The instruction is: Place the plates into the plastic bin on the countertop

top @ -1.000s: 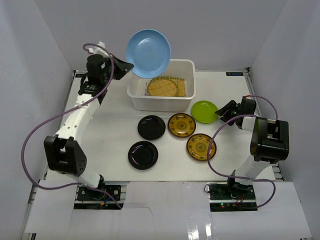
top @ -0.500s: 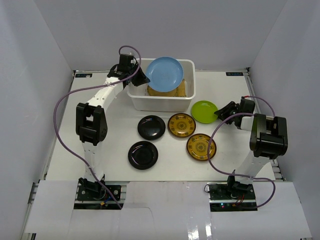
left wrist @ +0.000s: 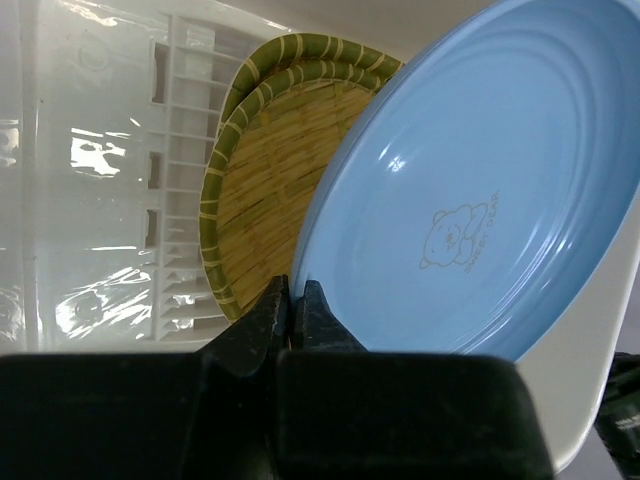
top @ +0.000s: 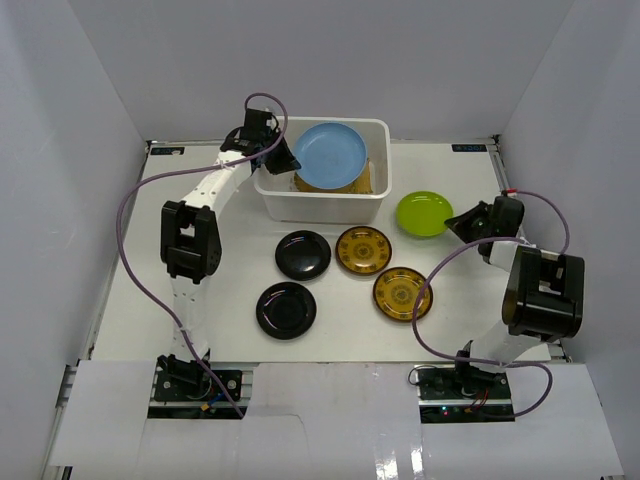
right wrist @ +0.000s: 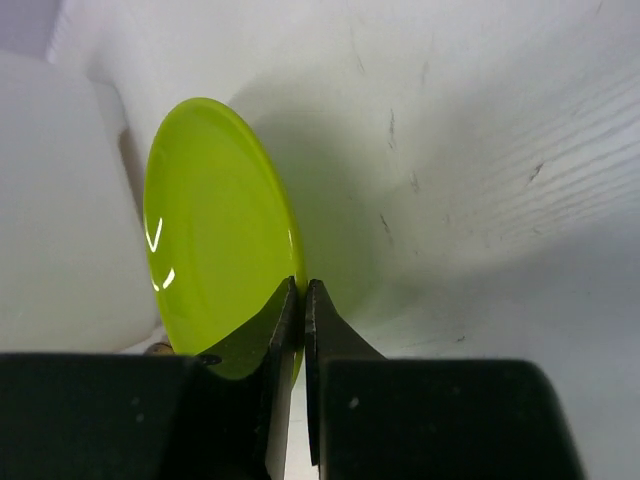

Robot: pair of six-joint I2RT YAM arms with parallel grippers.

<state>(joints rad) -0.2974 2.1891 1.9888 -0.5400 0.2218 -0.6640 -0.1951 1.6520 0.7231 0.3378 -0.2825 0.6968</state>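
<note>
This is a lab test cell, not a home. Plain pale walls (top: 80, 120) stand close behind my left gripper (top: 291, 162) and outward of my right gripper (top: 452, 219), boxing in a bare white desk (top: 240, 250). Corner labels (top: 470, 147) mark it, and purple cables (top: 121, 225) loop loose along my arms.

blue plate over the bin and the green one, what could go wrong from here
The left pincer holds the blue plate only by its rim, over the woven plates in the bin. It may slip or drop hard onto them. The right pincer also pinches the green plate by a thin edge, close beside the bin wall, so it could swing loose or knock the wall.
</note>
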